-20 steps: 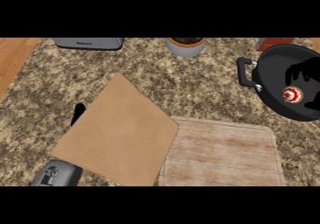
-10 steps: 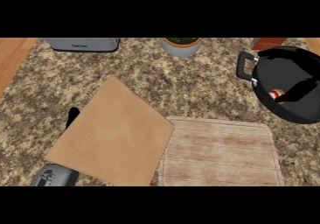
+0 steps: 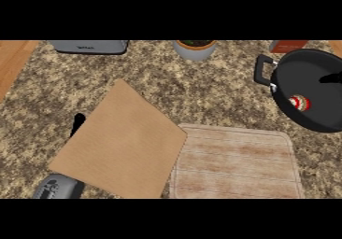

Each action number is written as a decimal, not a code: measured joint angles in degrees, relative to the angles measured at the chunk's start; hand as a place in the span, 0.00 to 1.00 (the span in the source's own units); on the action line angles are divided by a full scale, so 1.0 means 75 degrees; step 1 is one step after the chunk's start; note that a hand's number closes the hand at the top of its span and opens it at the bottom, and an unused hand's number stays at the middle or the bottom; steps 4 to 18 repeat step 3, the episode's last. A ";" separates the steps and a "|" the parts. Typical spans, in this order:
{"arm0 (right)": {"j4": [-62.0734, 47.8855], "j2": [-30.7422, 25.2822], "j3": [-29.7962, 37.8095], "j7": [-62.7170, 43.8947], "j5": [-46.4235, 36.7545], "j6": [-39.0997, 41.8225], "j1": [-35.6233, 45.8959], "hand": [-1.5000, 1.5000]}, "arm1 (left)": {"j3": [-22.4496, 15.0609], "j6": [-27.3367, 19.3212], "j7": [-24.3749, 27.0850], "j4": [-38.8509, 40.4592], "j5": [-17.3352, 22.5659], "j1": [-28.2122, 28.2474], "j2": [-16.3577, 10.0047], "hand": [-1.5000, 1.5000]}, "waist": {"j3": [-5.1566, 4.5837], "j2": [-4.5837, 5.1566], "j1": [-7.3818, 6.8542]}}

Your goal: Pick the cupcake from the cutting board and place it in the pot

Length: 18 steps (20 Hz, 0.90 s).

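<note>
I see the cupcake [image 3: 298, 103] resting inside the black pot [image 3: 318, 60], just left of my right hand [image 3: 334, 78]; open or closed, I cannot tell.

Black pot [image 3: 305, 70]; red-white cupcake [image 3: 298, 103]; pale streaked cutting board [image 3: 236, 163]; speckled brown counter [image 3: 208, 88].

Kitchen: granite counter [image 3: 201, 84] w/ toaster [image 3: 89, 45], pot [image 3: 325, 119] & cutting board [image 3: 236, 163]
</note>
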State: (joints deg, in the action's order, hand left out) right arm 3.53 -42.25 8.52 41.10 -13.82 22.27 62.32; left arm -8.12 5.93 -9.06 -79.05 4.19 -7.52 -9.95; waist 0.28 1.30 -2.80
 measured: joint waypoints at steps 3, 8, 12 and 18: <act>-0.0114 -0.0388 0.0418 -0.0195 0.0412 0.0277 0.0002 0.00 | -0.0009 0.0041 0.0001 0.0005 0.0012 -0.0072 0.0000 0.50 | 0.0006 0.0041 -0.0053; -0.0114 -0.0388 0.0418 -0.0195 0.0412 0.0277 0.0002 0.00 | -0.0009 0.0041 0.0001 0.0005 0.0012 -0.0072 0.0000 0.50 | 0.0006 0.0041 -0.0053; -0.0114 -0.0388 0.0418 -0.0195 0.0412 0.0277 0.0002 0.00 | -0.0009 0.0041 0.0001 0.0005 0.0012 -0.0072 0.0000 0.50 | 0.0006 0.0041 -0.0053; -0.0114 -0.0388 0.0418 -0.0195 0.0412 0.0277 0.0002 0.00 | -0.0009 0.0041 0.0001 0.0005 0.0012 -0.0072 0.0000 0.50 | 0.0006 0.0041 -0.0053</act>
